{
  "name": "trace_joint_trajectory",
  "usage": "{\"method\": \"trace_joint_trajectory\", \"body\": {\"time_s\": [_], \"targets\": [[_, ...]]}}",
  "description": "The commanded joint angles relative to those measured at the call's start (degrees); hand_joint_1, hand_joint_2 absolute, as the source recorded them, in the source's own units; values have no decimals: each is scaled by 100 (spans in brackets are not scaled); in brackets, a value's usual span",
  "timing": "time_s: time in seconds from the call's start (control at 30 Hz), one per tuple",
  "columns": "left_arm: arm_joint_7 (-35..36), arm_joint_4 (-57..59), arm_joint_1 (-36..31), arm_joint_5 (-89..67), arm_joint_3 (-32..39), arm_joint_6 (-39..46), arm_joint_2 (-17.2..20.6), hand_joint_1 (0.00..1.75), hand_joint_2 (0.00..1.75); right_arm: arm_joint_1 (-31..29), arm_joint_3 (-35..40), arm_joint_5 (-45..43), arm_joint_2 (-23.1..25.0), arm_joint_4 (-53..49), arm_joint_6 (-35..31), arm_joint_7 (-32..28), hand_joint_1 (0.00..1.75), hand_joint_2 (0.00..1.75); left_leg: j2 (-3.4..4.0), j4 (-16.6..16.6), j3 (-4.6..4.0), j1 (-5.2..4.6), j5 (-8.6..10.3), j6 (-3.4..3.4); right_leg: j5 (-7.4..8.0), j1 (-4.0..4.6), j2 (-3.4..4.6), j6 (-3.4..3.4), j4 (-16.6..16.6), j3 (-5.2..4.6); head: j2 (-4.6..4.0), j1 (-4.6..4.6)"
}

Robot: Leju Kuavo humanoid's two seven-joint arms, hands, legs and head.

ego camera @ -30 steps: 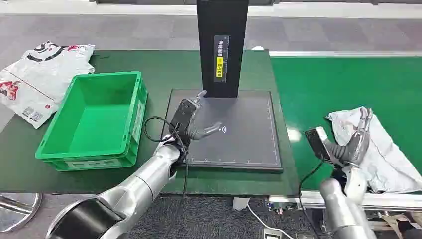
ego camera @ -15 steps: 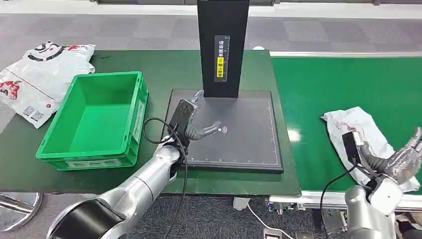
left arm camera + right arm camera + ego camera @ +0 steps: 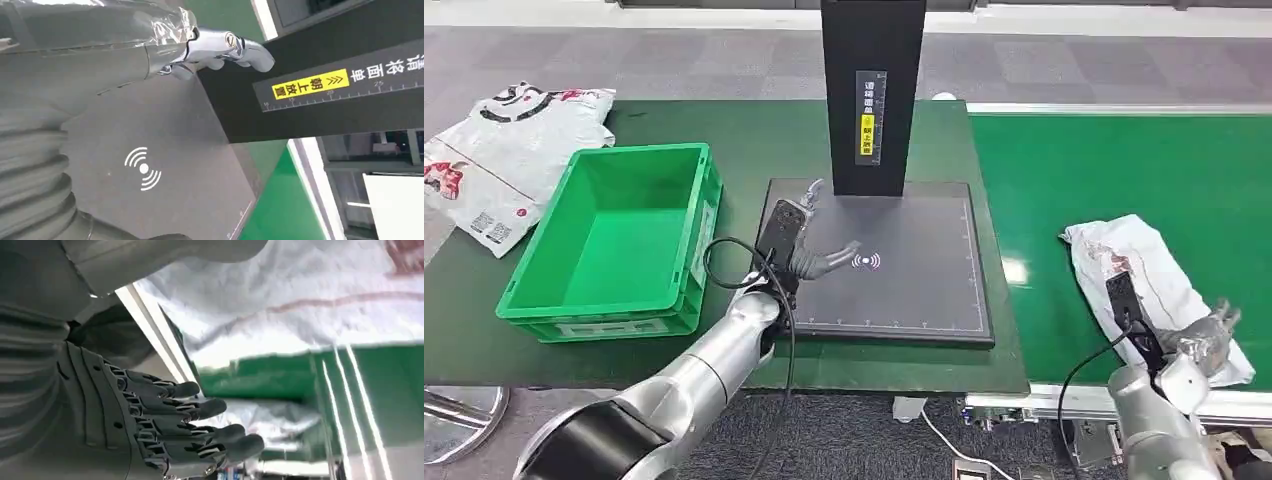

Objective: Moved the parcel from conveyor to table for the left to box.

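Fingers [image 3: 200,410] of the right hand [image 3: 1209,340] are stretched out and slightly spread, with nothing between them; the hand hangs at the near edge of the conveyor [image 3: 1124,160], just over the near corner of the parcel [image 3: 1139,265]. Whether it touches the wrapping I cannot tell. The parcel, a crumpled white bag with reddish print, lies flat on the green conveyor belt, to the right of the scanner pad [image 3: 914,270] and well apart from it.

The left hand [image 3: 809,250] sits over the left part of the scanner pad, fingers loosely extended and apart, holding nothing. Its fingertips [image 3: 250,50] reach toward the foot of the black post [image 3: 872,90] that stands at the pad's far edge; the post carries a yellow label. A white signal mark [image 3: 866,261] is printed on the pad just right of that hand.

Left of the scanner pad, on the dark green table [image 3: 754,130], stands a green box [image 3: 614,240], open at the top with nothing in it. Farther left of the pad, past the box at the table's far corner, lie more white bags [image 3: 504,150] with black and red print.
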Motion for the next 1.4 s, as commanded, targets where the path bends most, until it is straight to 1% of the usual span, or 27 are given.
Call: {"method": "trace_joint_trajectory", "body": {"time_s": [0.03,0.1,0.17,0.2,0.27,0.3,0.33,0.4,0.47,0.5,0.53,0.57,0.6,0.7,0.73,0.77,0.8,0.83,0.9,0.93,0.97,1.0,1.03,1.07,1.13,1.23,1.4], "targets": [[-63,76,-5,43,308,-51,219,0,175,-169,404,-26,-85,558,257,81,0,175,17,-14,36,6,-10,-2,1,5,31,-4,-20,32,0,0],[-63,76,-5,43,308,-51,219,0,175,-169,404,-26,-85,558,257,81,0,175,13,-6,23,4,-8,-1,-1,3,24,-3,-10,19,-2,0],[-63,76,-5,43,308,-51,219,0,175,-169,404,-26,-85,558,257,81,0,175,11,-7,26,8,-8,0,0,7,23,-3,-15,25,0,0],[-60,70,-6,48,321,-29,215,0,175,-178,388,-64,-81,568,322,76,0,175,7,-4,13,0,-4,0,-1,-1,15,-1,-4,9,-2,0],[-52,57,-2,36,345,-40,219,0,175,-137,522,-8,-104,503,315,258,0,175,13,-9,26,5,-7,-1,1,4,25,-3,-15,23,0,0],[-44,54,-2,32,355,-45,218,0,175,-129,599,45,-126,497,341,382,0,175,7,-2,12,3,-5,0,-1,2,14,-2,-5,11,0,0],[-37,48,-2,33,369,-57,214,0,175,-103,708,138,-162,473,349,536,0,175,10,-6,18,2,-6,-1,-1,1,19,-3,-8,15,-2,0],[-26,44,1,36,381,-71,207,0,175,-92,747,165,-211,480,461,646,0,175,5,-5,16,1,-5,0,-2,0,13,-3,-6,13,0,0],[13,40,0,58,428,-142,198,0,175,-63,974,337,-350,477,990,1002,0,175,2,-4,11,-2,-4,0,-3,-3,8,-1,-4,9,0,0],[11,36,-1,57,439,-133,197,0,175,-49,992,337,-378,439,1032,1029,0,175,2,-5,21,2,-8,-1,-4,1,13,-3,-9,20,-2,0],[16,35,-3,48,452,-140,198,0,175,-47,1096,388,-448,440,1229,1149,0,175,-1,-6,24,3,-8,0,-5,3,10,-2,-13,25,0,0],[36,41,-12,27,462,-153,196,0,175,-50,1175,405,-535,448,1522,1209,0,175,-1,-3,13,-1,-5,0,-4,-2,6,-1,-5,12,-2,0],[38,42,-14,23,465,-153,195,0,175,-44,1175,391,-553,439,1532,1191,0,175,-2,-6,20,3,-7,1,-4,2,8,-1,-12,22,-2,0],[69,51,-22,-21,495,-135,193,0,175,-87,1323,372,-694,587,2204,1202,0,175,2,-2,12,-3,-6,1,-3,-4,10,-1,-5,11,0,0],[70,52,-19,-25,516,-123,199,0,175,-90,1372,362,-745,608,2436,1152,0,175,4,-4,22,-2,-9,2,-4,-3,16,-1,-10,21,0,0],[65,48,-13,-24,534,-117,216,0,175,-76,1420,362,-774,610,2598,1110,0,175,4,-1,12,-4,-7,3,-2,-4,12,-1,-4,10,0,0],[58,44,-7,-25,542,-113,230,0,175,-77,1410,288,-783,608,2714,932,0,175,3,-5,20,-3,-9,3,-4,-4,14,-2,-8,18,-2,0],[50,39,5,-19,557,-112,253,0,175,-118,1376,209,-783,624,2816,820,0,175,0,-3,13,-4,-7,3,-3,-4,9,-1,-5,13,-2,0],[50,42,10,-18,559,-120,268,0,175,-139,1380,209,-775,616,2820,821,0,175,7,-3,16,-2,-8,3,-1,-3,16,-2,-7,14,0,0],[26,26,27,-8,585,-131,292,0,175,-198,1399,114,-772,657,3088,587,0,175,7,-3,10,-5,-6,3,0,-5,14,-1,-4,6,-2,0],[26,26,27,-8,585,-131,292,0,175,-198,1399,114,-772,657,3088,587,9,175,12,-3,18,-1,-10,2,-1,-2,22,-2,-7,13,0,0],[-9,3,55,14,627,-95,321,0,175,-273,1338,-42,-721,631,3095,378,140,175,13,-7,24,-1,-11,2,-1,-2,25,-3,-11,20,-2,0],[-36,-23,87,44,667,-87,344,0,175,-318,1359,-61,-675,625,3084,371,175,175,14,-3,16,-2,-9,3,1,-2,23,-2,-7,12,-2,0],[-53,-41,105,52,680,-101,364,0,175,-340,1382,-82,-639,632,3115,347,175,175,23,-8,28,0,-12,2,2,-1,36,-3,-13,21,-2,0],[-84,-71,132,68,713,-91,399,0,175,-387,1319,-234,-553,632,3121,232,175,175,21,-4,11,-5,-7,3,2,-5,28,-1,-4,5,-2,0],[-63,-87,135,53,736,-72,403,0,175,-431,1465,-304,-538,668,3257,179,175,175,32,-7,25,0,-11,2,3,0,44,-3,-11,16,-2,0],[-75,-94,141,60,756,-36,406,0,175,-470,1478,-384,-537,692,3346,31,175,175,14,-2,10,-3,-5,4,1,-3,20,-1,-3,6,0,0]]}}
